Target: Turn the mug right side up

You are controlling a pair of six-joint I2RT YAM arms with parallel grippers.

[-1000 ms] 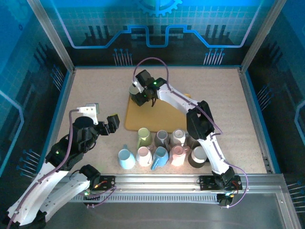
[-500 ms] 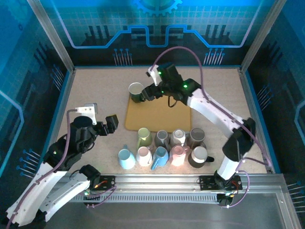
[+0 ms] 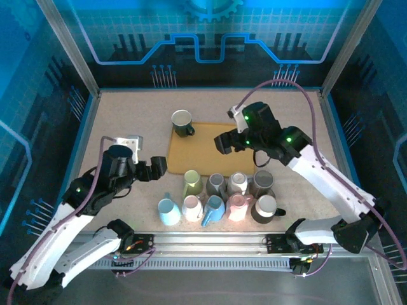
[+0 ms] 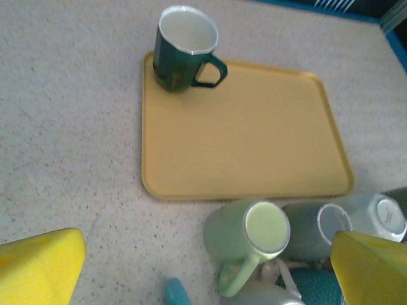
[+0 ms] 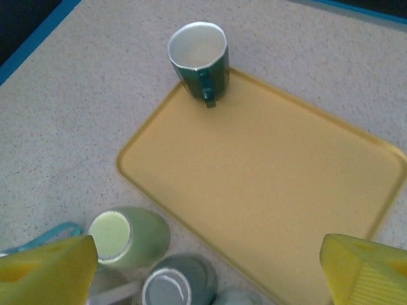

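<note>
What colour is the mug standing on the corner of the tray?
Dark green mug, white inside; it shows best in the left wrist view.

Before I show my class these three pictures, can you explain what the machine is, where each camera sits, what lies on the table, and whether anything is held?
Two robot arms stand at a table's near edge. One camera looks down from above; one rides on each wrist, its yellow fingertips at the corners. On the table lie a yellow tray, a green mug upright on the tray's corner, and a cluster of mugs, several of them upside down. The left gripper and right gripper are both open, holding nothing.
</note>
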